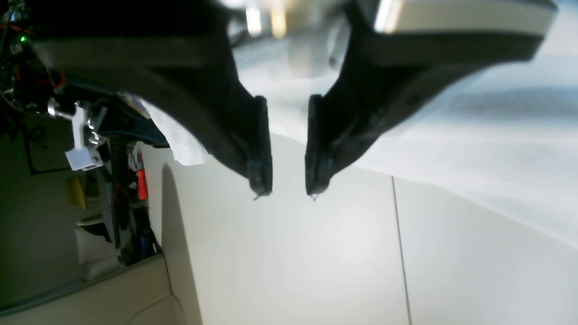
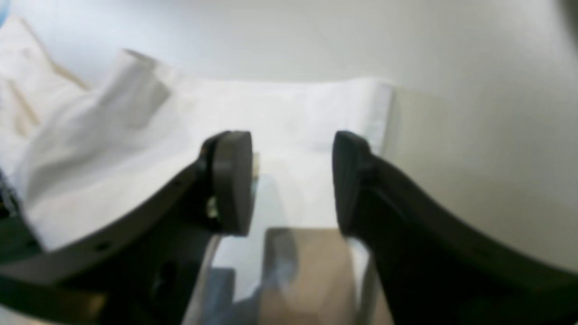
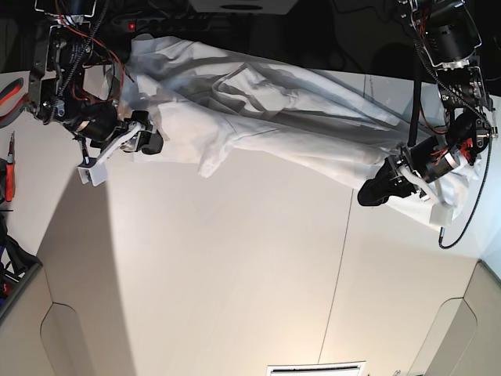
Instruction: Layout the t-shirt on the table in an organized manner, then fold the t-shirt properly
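Observation:
The white t-shirt (image 3: 258,117) lies stretched and wrinkled along the far side of the table (image 3: 235,274), running from the upper left down to the right. My right gripper (image 3: 149,141) is at the shirt's left end. In its wrist view the right gripper (image 2: 291,180) stands open over a folded, hemmed part of the t-shirt (image 2: 271,108), with nothing pinched. My left gripper (image 3: 369,193) is at the shirt's lower right edge. Its fingers (image 1: 262,171) show a narrow gap with nothing in it; the gripper (image 1: 289,185) hangs over bare table (image 1: 293,253), with the t-shirt (image 1: 474,149) behind.
A thin dark seam (image 3: 343,258) runs down the tabletop. Red-handled tools (image 3: 8,176) lie off the left edge. A black cable (image 3: 470,211) loops beside the arm on the right. A white vent (image 3: 317,368) sits at the near edge. Rounded cut-outs mark both near corners.

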Tool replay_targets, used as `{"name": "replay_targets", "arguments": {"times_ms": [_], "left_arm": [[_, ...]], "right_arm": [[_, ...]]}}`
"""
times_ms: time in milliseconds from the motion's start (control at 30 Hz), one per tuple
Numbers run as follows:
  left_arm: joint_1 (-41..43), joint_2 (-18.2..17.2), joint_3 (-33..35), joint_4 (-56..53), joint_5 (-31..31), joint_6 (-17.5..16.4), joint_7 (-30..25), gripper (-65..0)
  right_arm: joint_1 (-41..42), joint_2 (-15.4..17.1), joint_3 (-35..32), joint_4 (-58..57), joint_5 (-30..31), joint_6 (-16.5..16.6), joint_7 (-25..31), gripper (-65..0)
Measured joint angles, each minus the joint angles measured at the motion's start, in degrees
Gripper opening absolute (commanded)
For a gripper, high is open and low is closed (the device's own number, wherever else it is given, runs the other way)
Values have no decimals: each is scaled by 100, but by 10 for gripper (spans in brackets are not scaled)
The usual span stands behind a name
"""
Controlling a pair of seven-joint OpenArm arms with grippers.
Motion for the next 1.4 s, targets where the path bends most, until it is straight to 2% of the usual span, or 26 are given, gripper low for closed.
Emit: {"name": "replay_targets", "arguments": {"times_ms": [233, 400, 833, 1033, 1400], "left_arm": [[0, 0, 0, 0, 0, 0, 0, -482], [0, -2, 0, 0, 0, 0, 0, -482], [0, -2, 0, 0, 28, 0, 0, -482], [0, -2, 0, 0, 138, 0, 0, -482], [0, -2, 0, 0, 138, 0, -44, -482]], "right_arm": [[2, -50, 0, 0, -133, -35, 72, -362], [4, -52, 0, 0, -133, -11, 380, -362], [385, -50, 2, 13, -131, 74, 391, -362], [374, -48, 2, 13, -586, 74, 391, -362], [372, 0, 455, 13, -581, 74, 472, -362]]}}
